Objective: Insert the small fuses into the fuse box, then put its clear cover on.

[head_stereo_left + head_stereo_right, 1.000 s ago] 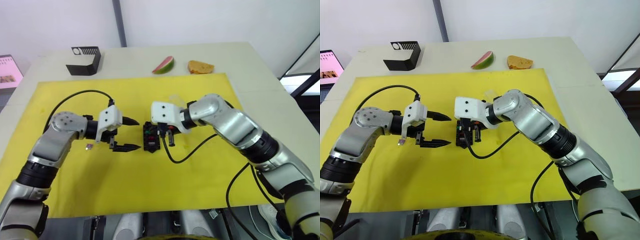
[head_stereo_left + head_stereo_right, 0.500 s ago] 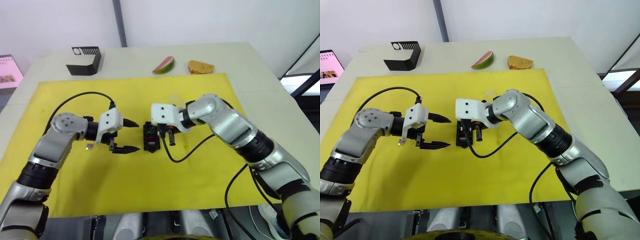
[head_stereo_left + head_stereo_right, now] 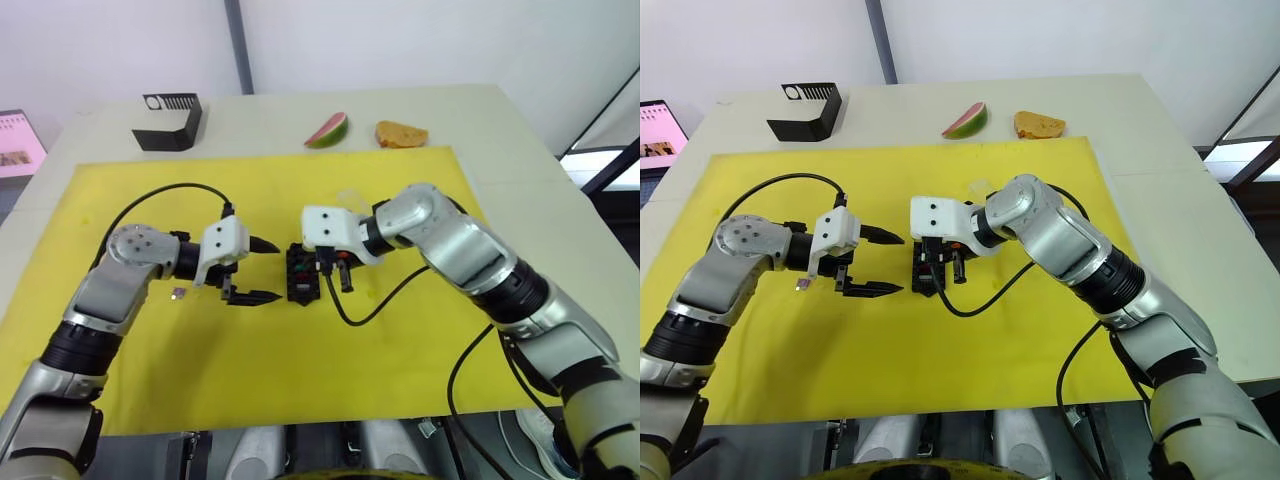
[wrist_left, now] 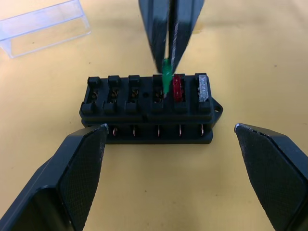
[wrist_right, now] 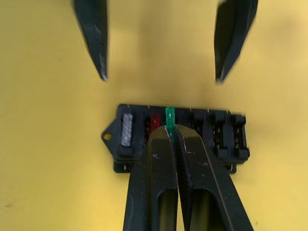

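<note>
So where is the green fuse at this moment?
The green fuse is pinched in the right hand, over the fuse box slot beside the seated red fuse, mid-mat in the head views.

No legible text, label or number — anywhere.

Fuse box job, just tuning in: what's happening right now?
The right hand is shut on a green fuse, pressing it into a slot of the fuse box on the yellow mat. A red fuse and a grey fuse are already seated beside it. The left hand hovers open facing the box. The clear cover lies behind it, not yet fitted.
</note>
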